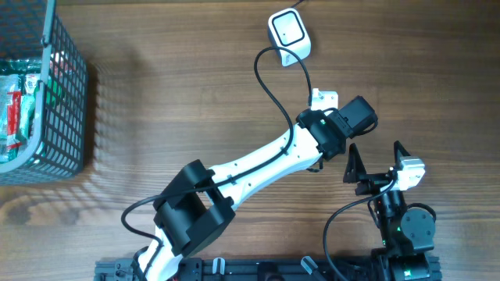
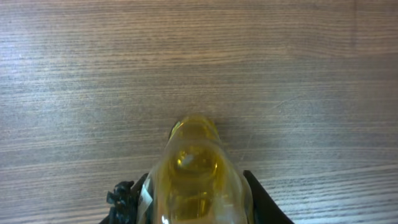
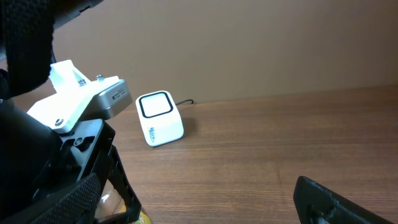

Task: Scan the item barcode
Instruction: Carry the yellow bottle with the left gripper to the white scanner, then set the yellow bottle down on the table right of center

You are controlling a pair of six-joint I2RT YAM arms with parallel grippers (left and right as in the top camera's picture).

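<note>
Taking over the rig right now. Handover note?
Left gripper: shut on a yellow bottle, short of the scanner.
Right gripper: open, empty, near its base.
Basket at the far left holds packaged items.
Done: bottle is in the grip.
Left: present its barcode to the scanner; no barcode shows in any view.

Clear yellowish bottle [image 2: 196, 177] is pinched between my left fingers [image 2: 266, 202]; the white scanner [image 3: 159, 118] stands well ahead of them, window tilted up.
</note>
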